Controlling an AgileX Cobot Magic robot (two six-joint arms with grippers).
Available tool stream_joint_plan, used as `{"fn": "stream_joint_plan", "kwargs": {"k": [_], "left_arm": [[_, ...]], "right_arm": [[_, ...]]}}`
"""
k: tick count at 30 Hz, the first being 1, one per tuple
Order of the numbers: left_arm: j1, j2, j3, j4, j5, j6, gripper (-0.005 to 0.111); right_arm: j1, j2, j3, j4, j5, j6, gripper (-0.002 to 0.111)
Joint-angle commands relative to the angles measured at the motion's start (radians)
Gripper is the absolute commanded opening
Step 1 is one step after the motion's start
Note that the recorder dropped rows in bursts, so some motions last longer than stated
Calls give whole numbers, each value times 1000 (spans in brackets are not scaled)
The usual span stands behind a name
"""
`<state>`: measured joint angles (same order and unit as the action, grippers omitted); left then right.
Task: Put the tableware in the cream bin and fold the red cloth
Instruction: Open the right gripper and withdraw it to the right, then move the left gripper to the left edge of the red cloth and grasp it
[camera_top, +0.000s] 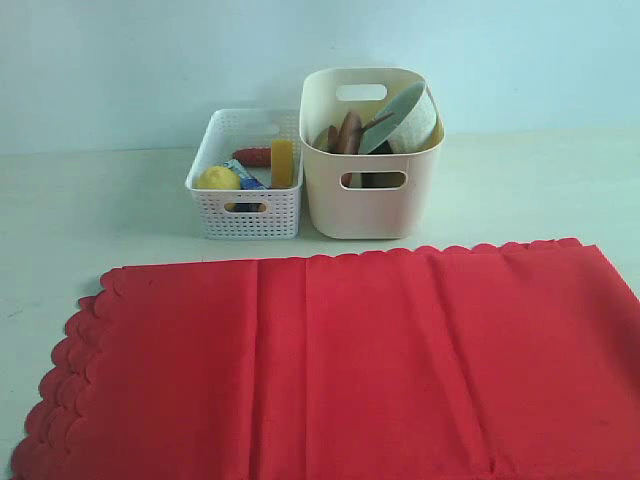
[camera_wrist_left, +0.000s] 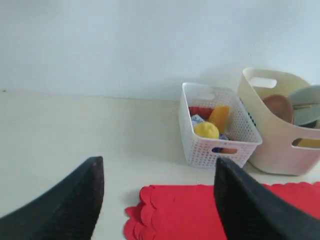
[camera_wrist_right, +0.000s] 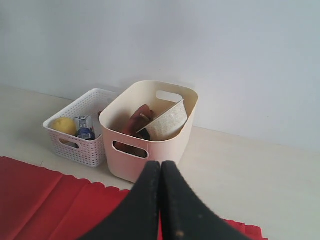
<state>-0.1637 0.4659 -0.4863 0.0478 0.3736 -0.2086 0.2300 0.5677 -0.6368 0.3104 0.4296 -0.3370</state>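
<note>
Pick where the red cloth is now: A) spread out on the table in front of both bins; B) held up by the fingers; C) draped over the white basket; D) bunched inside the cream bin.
A: the red cloth lies spread out on the table, in front of the cream bin and the white basket.

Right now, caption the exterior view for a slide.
Red cloth lies flat in front of the cream bin holding tableware, with a white perforated basket of food beside it.
</note>
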Motion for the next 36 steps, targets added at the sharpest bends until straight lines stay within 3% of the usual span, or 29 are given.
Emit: {"fn": "stream_joint_plan", "kwargs": {"k": [1, 17, 36], "left_arm": [[-7, 9, -40, -7, -12, -6, 62], [-7, 9, -40, -7, -13, -6, 62], [-7, 43, -13, -6, 171, 78, 62]], "right_arm": [[-5, -7, 4, 4, -14, 1, 0], [-5, -7, 4, 4, -14, 3, 0], [-5, -9, 4, 16, -17, 3, 0]]}}
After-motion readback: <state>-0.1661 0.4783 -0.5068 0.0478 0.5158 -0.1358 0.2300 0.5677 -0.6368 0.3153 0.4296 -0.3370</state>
